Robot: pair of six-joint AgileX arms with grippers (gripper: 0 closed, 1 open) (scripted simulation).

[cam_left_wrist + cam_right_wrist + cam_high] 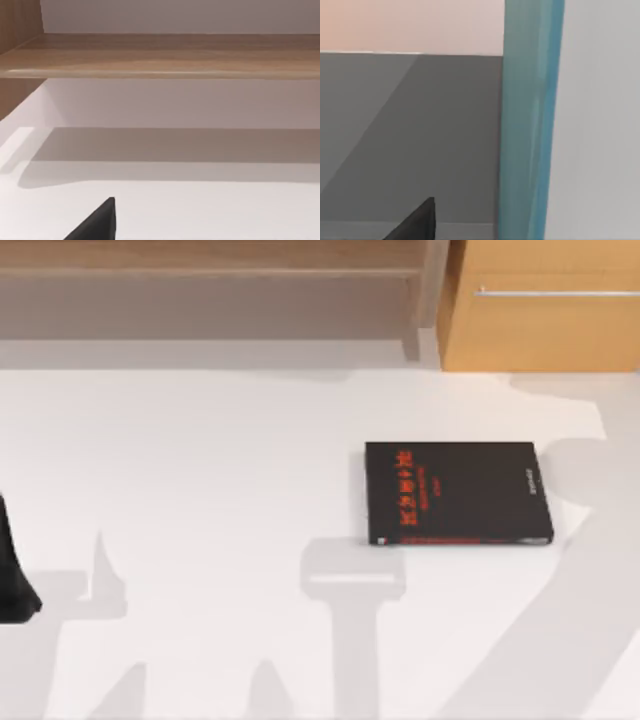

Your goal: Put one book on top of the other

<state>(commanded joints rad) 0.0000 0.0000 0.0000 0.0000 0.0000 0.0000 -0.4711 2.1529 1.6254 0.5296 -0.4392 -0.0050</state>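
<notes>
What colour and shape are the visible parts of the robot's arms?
The left arm at the top view's left edge is a plain black, angular shape. Each wrist view shows a matte black, wedge-shaped claw part. No cables or markings are visible.

We see the black book lying flat on the table, right of centre and well to the right of our left arm at the left edge. A shelf and cabinet stand behind. The teal book stands close beside our right wrist camera.
</notes>
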